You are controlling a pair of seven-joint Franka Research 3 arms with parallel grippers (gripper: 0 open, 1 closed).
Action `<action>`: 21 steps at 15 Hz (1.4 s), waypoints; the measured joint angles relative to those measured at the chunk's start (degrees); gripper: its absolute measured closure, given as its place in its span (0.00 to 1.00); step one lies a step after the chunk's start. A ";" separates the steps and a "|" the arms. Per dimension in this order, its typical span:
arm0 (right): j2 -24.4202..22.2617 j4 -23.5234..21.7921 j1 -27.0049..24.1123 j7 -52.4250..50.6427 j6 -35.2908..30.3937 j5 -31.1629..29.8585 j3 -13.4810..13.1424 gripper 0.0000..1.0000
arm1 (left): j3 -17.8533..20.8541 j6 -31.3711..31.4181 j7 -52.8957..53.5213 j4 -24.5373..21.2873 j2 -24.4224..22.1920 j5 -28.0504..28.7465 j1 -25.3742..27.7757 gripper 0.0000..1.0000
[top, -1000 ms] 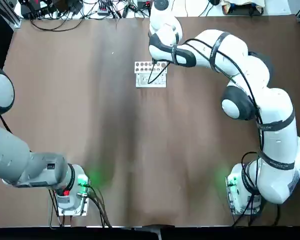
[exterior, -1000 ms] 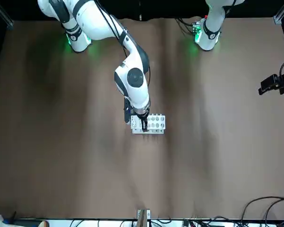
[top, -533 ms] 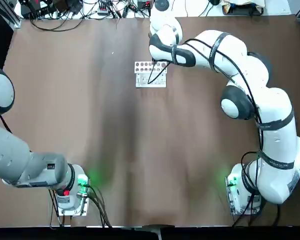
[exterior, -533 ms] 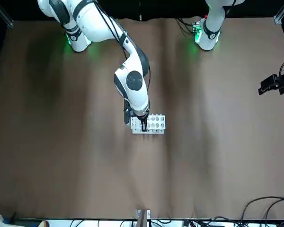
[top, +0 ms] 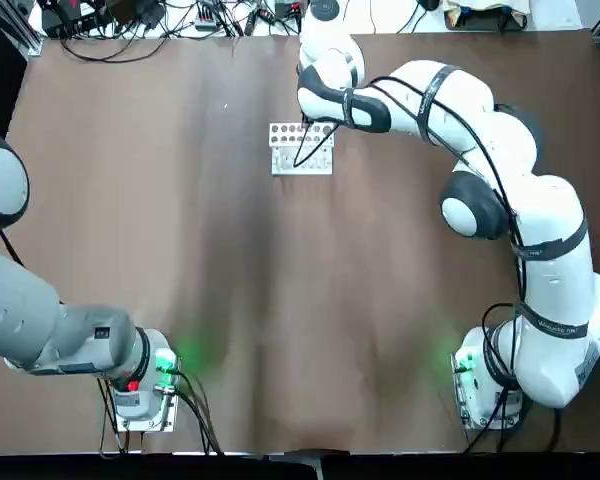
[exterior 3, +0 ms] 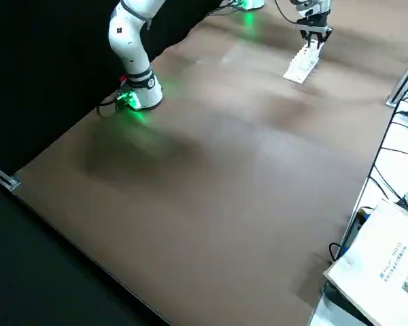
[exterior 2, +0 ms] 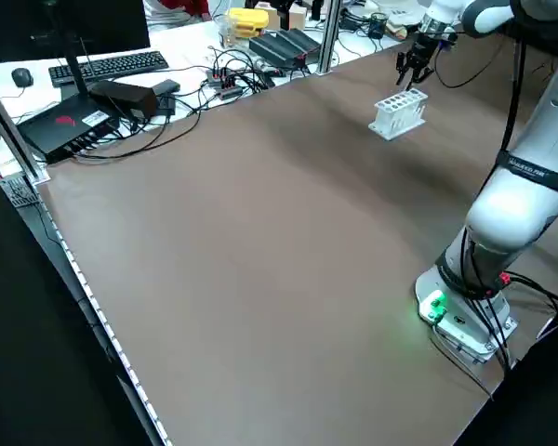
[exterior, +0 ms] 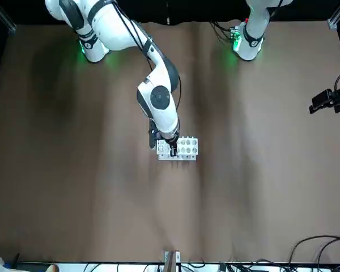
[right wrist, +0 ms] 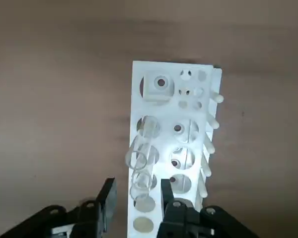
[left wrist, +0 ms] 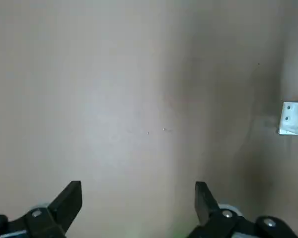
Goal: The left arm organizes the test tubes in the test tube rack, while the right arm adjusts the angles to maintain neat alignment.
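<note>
Worktop [top: 210, 230]: R arm [top: 555, 225] reaches fwd to its far edge, approx mid. L arm [top: 50, 320] sits off the near-L corner, its forearm partly out of the top view.

L gripper [left wrist: 139, 191]: fingers wide apart, nothing btwn them, over bare worktop toward the L edge, well apart from rack. R gripper [right wrist: 138, 182]: fingers apart w/ moderate gap, over rack; one tube rim shows btwn tips, no clear contact, so prob. no grip.

Rack [top: 285, 161]: near worktop's far edge, approx mid; long axis runs L-R, parallel to that edge, holes up. Prob. light stiff plastic, could slide if bumped; if it needs moving, take it across the short width, by the long sides.

Test tubes [right wrist: 140, 181]: approx 3 clear ones, in one long-side row of rack, mouths up, long axes roughly vert.; can't tell exact lean. Likely glass: light, stiff, slick, fragile. Best hold = upper barrel just below rim, low force, pads square to the wall; nudge gently for alignment, else risk of slip or chip.
</note>
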 joint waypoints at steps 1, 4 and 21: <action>0.00 0.00 -0.01 0.02 0.00 0.10 0.00 0.56 | 0.00 0.00 0.00 0.00 0.00 0.00 0.00 0.00; 0.00 0.01 -0.02 0.08 0.00 0.27 0.00 0.58 | 0.00 0.00 0.00 -0.01 0.00 0.00 0.00 0.00; 0.21 0.01 -0.45 0.25 -0.04 2.86 0.00 0.67 | 0.00 0.00 0.00 -0.03 0.00 0.00 0.00 0.00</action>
